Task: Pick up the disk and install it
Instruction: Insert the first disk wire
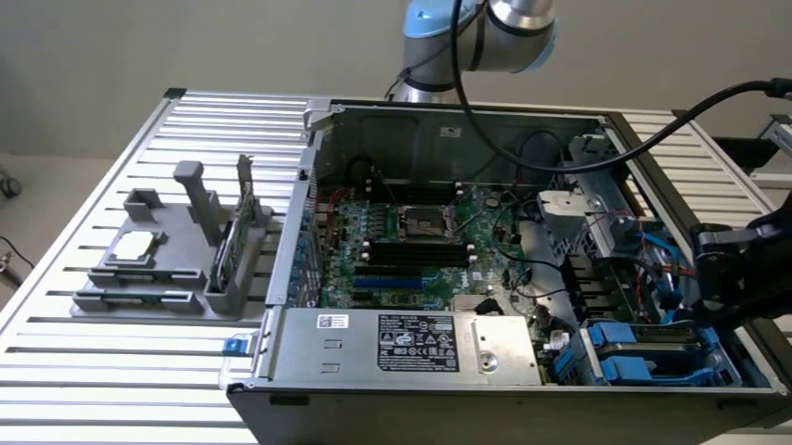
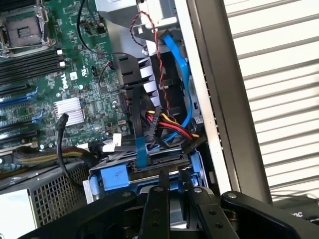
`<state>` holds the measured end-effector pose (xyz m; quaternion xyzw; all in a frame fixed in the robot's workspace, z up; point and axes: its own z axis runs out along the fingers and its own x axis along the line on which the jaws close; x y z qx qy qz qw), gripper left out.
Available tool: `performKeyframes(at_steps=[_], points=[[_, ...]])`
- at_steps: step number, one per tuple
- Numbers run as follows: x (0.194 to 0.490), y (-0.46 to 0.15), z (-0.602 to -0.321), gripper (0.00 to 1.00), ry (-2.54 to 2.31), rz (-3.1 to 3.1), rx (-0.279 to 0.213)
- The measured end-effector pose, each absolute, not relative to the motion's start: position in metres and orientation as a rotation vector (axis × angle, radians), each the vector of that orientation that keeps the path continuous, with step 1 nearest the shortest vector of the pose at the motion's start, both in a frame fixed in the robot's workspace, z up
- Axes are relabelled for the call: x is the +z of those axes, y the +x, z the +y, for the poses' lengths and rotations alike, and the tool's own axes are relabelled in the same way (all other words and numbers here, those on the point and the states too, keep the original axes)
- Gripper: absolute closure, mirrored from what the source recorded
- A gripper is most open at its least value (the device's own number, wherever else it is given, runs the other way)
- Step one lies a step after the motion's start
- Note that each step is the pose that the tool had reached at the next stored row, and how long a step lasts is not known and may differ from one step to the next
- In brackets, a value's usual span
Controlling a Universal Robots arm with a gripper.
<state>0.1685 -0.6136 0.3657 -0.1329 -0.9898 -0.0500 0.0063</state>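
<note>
Claw (image 2: 173, 181) jaws are being pinched narrow on the disk (image 2: 164, 164), which is being held at the computer's (image 1: 495, 413) corner bay (image 1: 724, 357), so installation is judged underway and square alignment with it is being called for.

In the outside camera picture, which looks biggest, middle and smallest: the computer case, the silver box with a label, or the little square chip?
1. computer case
2. silver box
3. square chip
None look alike; the differences are plain.
</note>
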Motion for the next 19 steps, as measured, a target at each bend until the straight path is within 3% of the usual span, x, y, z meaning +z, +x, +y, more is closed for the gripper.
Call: performKeyframes(at_steps=[19], points=[[0.3585, 0.1685, -0.6136, 0.78, -0.785, -3.004, -0.153]])
